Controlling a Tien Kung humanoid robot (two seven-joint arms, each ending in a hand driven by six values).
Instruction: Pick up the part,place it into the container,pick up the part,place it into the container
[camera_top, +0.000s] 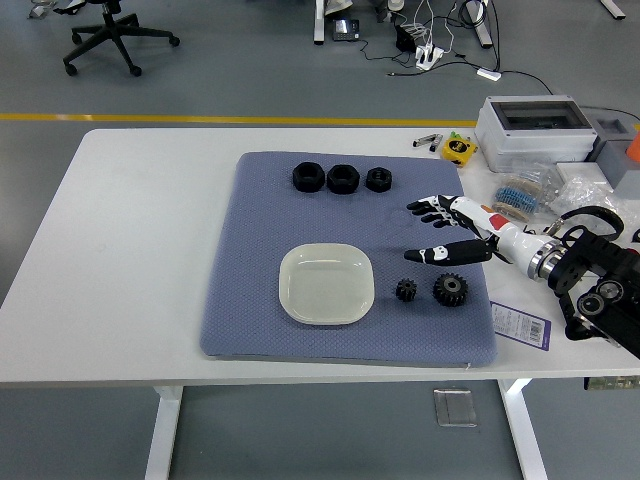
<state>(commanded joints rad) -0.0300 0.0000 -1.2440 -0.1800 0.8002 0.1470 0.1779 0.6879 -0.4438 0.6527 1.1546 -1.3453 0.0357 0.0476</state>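
A white bench (120, 260) holds a blue-grey mat (250, 250). On the mat sits a pale square dish (326, 284) with round corners, and nothing lies in it. This dish is the container.

Just to the right of the dish lie two black gear parts, side by side. The small gear (406, 290) is nearer the dish. The bigger gear (451, 289) is right next to it, near the mat's right edge.

At the far side of the mat three black nut-shaped parts sit in a row: a left one (307, 176), a middle one (343, 178) and a smaller right one (379, 179).

The right hand (452, 230) comes in from the right, on a black arm with a white and red wrist. Its fingers (428, 210) are spread out and its thumb (440, 254) sticks out toward the dish. It holds nothing. The hand hangs just above and behind the two gears (it does not touch them).

The left arm is not seen.

Off the mat, at the far right of the bench, sit a grey box with a clear lid (537, 128), a small yellow thing (459, 148) and some clear plastic bags (540, 190). A purple card (521, 325) lies near the front right edge.
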